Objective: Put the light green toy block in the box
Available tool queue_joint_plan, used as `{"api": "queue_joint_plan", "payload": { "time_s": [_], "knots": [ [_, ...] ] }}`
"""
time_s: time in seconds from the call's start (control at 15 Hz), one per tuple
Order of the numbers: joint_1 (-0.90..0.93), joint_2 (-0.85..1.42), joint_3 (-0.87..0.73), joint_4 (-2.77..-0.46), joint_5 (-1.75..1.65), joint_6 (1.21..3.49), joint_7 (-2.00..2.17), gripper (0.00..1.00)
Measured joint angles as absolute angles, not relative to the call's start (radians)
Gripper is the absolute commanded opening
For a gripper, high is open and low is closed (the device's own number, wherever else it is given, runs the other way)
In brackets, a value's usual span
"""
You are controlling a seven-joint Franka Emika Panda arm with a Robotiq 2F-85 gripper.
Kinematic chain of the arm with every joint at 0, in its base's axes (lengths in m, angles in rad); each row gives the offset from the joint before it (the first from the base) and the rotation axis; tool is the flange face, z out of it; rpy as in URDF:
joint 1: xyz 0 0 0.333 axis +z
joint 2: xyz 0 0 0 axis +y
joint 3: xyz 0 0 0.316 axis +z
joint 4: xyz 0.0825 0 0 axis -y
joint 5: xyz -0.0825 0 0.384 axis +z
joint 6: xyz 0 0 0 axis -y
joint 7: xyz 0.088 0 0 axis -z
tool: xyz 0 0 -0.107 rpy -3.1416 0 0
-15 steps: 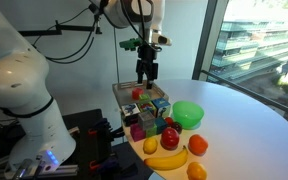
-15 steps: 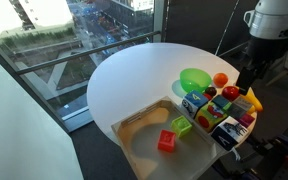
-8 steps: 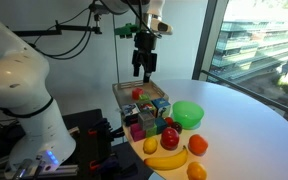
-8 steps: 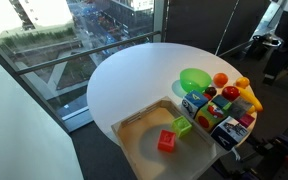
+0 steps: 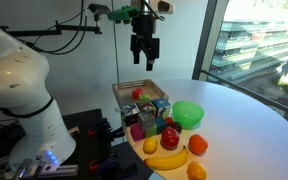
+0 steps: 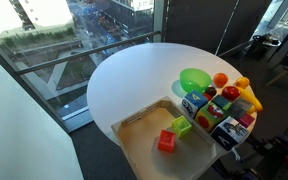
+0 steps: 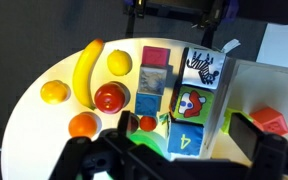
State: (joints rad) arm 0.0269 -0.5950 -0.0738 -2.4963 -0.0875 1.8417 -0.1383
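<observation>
The gripper (image 5: 144,63) hangs high above the blocks beside the box (image 6: 139,140), its fingers spread apart with nothing between them; the light green toy block (image 6: 182,126) sits inside the box near one wall, just beside a red block (image 6: 167,141).

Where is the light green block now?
In an exterior view, the light green block lies in the box, right beside the red block.

I can read just one mark: a "4" on a block (image 7: 187,139), five o'clock from the wrist view's centre.
</observation>
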Motion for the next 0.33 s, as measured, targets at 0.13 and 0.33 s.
{"api": "queue_joint_plan", "payload": {
  "time_s": [0.13, 0.33],
  "knots": [
    [0.027, -0.62, -0.081, -2.496, -0.08, 1.842, -0.146, 1.0],
    [0.027, -0.624, -0.079, -2.5, -0.08, 1.842, -0.146, 1.0]
  ]
}}
